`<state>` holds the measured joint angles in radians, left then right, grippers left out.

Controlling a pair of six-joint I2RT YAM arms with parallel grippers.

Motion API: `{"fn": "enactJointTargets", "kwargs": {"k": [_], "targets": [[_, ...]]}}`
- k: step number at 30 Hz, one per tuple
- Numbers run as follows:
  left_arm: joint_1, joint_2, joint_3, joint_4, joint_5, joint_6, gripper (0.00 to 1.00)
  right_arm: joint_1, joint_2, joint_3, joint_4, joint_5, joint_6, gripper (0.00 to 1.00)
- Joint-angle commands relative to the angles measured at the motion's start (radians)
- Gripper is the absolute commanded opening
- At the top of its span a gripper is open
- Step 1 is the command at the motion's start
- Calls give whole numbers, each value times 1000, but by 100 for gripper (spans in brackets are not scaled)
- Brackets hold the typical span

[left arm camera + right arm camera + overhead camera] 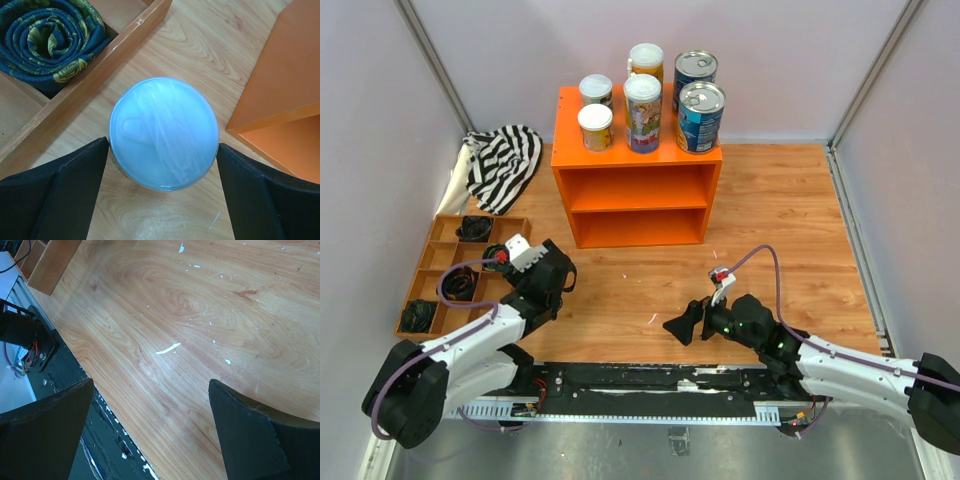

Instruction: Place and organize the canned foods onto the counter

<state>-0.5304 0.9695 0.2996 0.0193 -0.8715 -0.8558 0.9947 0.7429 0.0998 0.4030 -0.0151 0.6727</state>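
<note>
Six cans stand on the flat top of the orange counter (635, 190): two small white-lidded cans (595, 127), two tall slim colourful cans (642, 112) and two wide blue cans (700, 116). A seventh small can with a white lid (164, 132) stands upright on the wooden floor between the brown tray and the counter's corner (280, 90). My left gripper (163, 145) has a finger against each side of it. The arm hides this can in the top view, where the left gripper (548, 280) is low by the tray. My right gripper (685, 325) is open and empty over bare wood (150, 385).
A low brown compartmented tray (430, 262) holding rolled dark cloths (47, 37) lies at the left. A striped cloth (505, 160) lies at the back left. Pale walls close in the sides and back. A black rail (650, 380) runs along the near edge.
</note>
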Motion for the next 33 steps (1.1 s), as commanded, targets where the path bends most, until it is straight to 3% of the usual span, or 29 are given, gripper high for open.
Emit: {"fn": "enactJointTargets", "kwargs": {"k": [1,11,19,22,27,33], "targets": [[6,39,-10,88,-47,53,92,-4,0,1,35,9,-14,98],[6,160,61,95,-34,93,92,-4,-22,-10,26,12,-9,99],[6,197,81,103,-13,115,82,-5,-75,-19,-16,23,-9,98],[6,193,79,115,1,135,71,-7,-92,-24,-25,24,-10,98],[6,180,75,103,2,136,33,-8,-112,-25,-40,24,-10,98],[6,159,75,66,-10,127,17,-8,-128,-27,-51,24,-7,98]]}}
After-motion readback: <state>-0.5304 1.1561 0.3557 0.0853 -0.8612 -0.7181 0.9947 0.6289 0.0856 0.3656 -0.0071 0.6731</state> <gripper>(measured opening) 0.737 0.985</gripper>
